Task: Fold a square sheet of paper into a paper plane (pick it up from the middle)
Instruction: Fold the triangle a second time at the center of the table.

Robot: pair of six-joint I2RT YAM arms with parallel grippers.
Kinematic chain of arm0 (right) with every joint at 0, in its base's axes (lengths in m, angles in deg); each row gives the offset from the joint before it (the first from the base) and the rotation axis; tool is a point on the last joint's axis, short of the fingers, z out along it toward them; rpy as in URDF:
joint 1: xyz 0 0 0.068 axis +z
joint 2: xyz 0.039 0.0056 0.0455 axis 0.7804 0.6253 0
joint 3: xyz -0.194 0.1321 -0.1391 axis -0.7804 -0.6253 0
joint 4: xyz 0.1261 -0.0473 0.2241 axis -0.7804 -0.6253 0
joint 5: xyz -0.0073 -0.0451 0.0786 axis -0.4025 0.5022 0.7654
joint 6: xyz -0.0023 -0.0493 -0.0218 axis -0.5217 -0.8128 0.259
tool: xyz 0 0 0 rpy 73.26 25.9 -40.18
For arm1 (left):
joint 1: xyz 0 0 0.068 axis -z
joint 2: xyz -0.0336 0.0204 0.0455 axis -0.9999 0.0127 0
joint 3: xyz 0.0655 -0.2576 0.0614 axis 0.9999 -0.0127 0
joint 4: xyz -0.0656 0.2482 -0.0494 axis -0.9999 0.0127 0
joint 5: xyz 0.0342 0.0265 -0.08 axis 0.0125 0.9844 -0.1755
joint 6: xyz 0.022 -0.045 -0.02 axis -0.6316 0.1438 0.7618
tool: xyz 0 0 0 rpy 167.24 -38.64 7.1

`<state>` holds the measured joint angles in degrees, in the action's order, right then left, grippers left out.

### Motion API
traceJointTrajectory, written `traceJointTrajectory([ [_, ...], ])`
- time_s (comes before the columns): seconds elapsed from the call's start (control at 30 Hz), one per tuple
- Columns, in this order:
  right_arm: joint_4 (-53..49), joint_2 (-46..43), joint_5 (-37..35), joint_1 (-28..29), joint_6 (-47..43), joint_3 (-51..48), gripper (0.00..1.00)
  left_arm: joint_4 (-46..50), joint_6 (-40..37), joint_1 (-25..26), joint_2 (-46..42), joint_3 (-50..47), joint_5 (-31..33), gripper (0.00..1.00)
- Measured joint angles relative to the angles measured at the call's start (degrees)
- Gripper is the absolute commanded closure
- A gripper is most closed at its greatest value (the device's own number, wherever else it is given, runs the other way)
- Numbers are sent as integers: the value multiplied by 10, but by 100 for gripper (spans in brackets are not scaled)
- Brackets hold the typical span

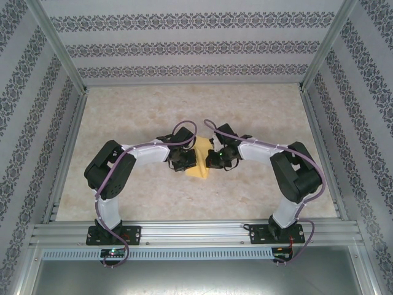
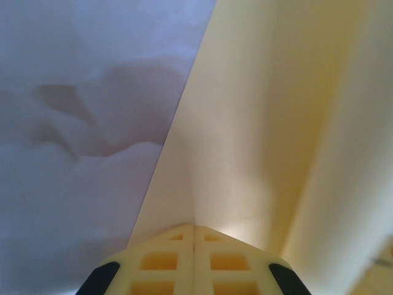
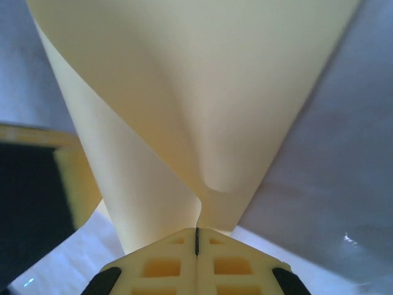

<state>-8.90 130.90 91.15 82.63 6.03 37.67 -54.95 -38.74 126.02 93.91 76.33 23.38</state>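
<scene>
While both my arms bend inward over the middle of the bench (image 1: 184, 104), my left hand (image 1: 184, 161) and my right hand (image 1: 216, 161) face each other across the square sheet of paper (image 1: 198, 171), each clamped shut on a pinch of it. The yellow-orange sheet hangs between them at the bench's centre, its lower corner showing just nearer than the two hands.

From the left wrist, the sheet rises out of the closed jaws with one straight edge running diagonally up and away. From the right wrist, it curls back on itself just above the pinch, a soft loop and not a crease.

I judge this an early fold: the sheet is gathered and bowed, no sharp line is pressed in, and nothing dart-shaped shows. The next move, as I read it, calls for laying edge on edge squarely and flattening that loop against the bench without letting either pinch slip.

My hands sit near each other, so the wrists have little space between them. Bare bench lies open to the far side, left, right and near, with the patterned walls (image 1: 55, 123) and the aluminium rail (image 1: 196, 230) well apart from the paper.
</scene>
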Motion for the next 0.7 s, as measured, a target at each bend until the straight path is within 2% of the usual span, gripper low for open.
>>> traceJointTrajectory([
  [0.2, 36, -14, -4, 30, 31, -4, 100, 29, -40, -1, -29, -21, 8, 94],
  [0.4, 28, -13, -13, 0, 14, 13, 99, 16, -41, -1, -45, -38, -2, 89],
  [0.7, 25, 5, 46, -30, -28, 31, 99, -40, -8, -1, -101, -61, -31, 89],
])
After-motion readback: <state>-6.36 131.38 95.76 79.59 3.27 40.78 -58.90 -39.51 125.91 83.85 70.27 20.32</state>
